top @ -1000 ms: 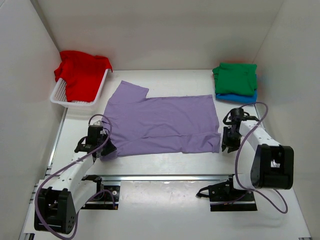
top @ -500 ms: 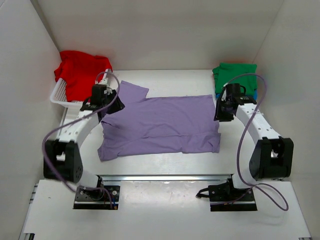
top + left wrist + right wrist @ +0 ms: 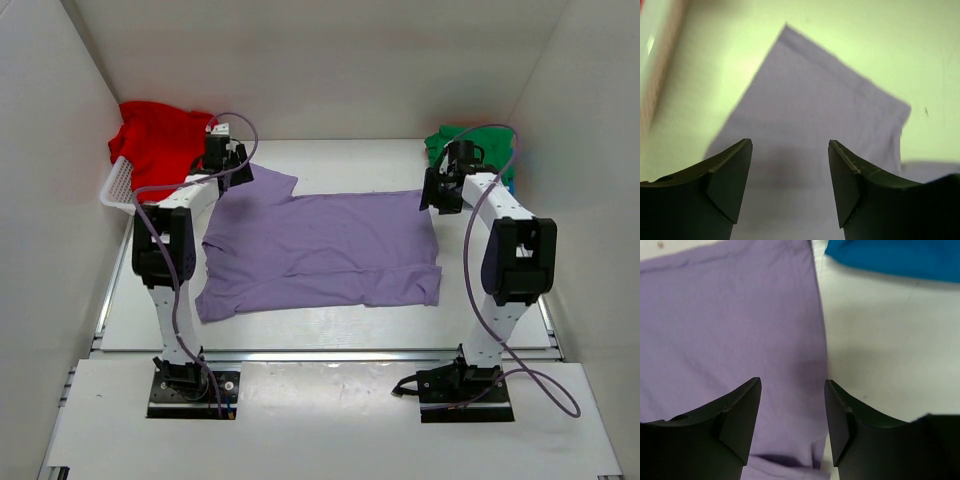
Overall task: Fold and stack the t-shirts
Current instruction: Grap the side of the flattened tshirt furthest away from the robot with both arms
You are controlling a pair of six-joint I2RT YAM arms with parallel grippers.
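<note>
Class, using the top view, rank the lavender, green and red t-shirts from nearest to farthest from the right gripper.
1. Lavender t-shirt: its far right corner lies under the right gripper.
2. Green t-shirt: just beyond the gripper, at the table's far right.
3. Red t-shirt: far left, in the white basket.

Both arms (image 3: pixel 186 192) have white links, black joints, looping lilac cables (image 3: pixel 464 250) and dark wedge-shaped fingers (image 3: pixel 725 185)
</note>
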